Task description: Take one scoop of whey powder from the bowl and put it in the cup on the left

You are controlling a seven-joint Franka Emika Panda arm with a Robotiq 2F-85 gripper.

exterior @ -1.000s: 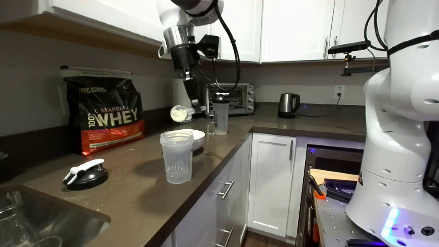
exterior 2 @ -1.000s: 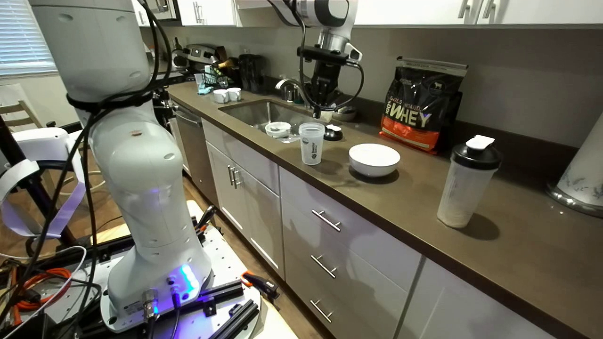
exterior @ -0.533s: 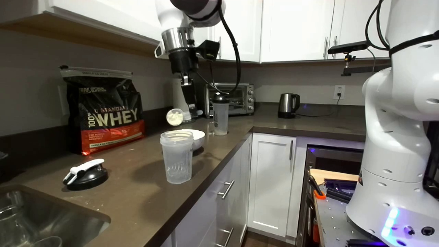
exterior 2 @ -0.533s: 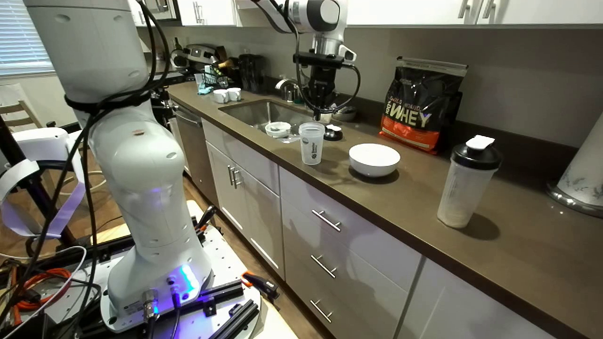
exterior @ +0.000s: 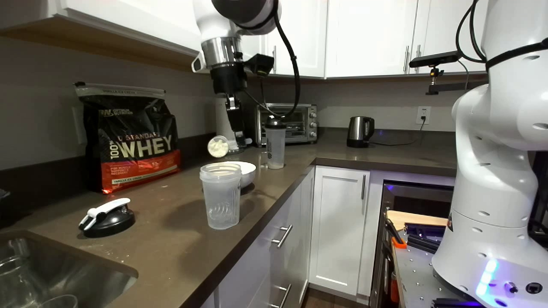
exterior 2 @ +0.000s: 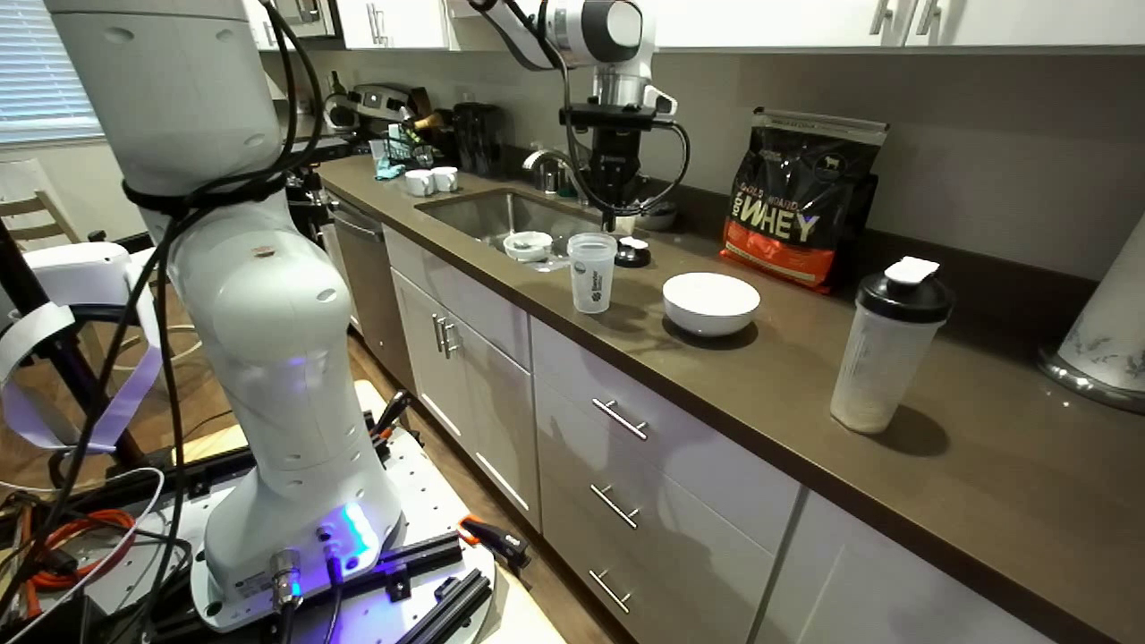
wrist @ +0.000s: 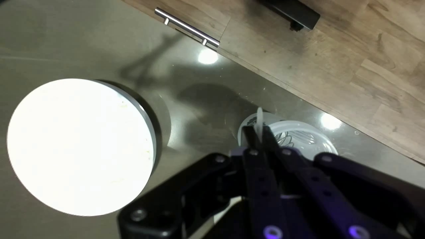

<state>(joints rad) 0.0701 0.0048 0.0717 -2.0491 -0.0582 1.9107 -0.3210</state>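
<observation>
Scooping appears complete and pouring outstanding: the scoop, pale powder showing in its head, is held aloft near the cup and away from the bowl, the fingers of the gripper pinching its handle. No powder can be made out in the part of the cup's inside visible in the wrist view. What remains, on this reading, is to align the head over the cup (alignment cannot be confirmed here) and tip it.
</observation>
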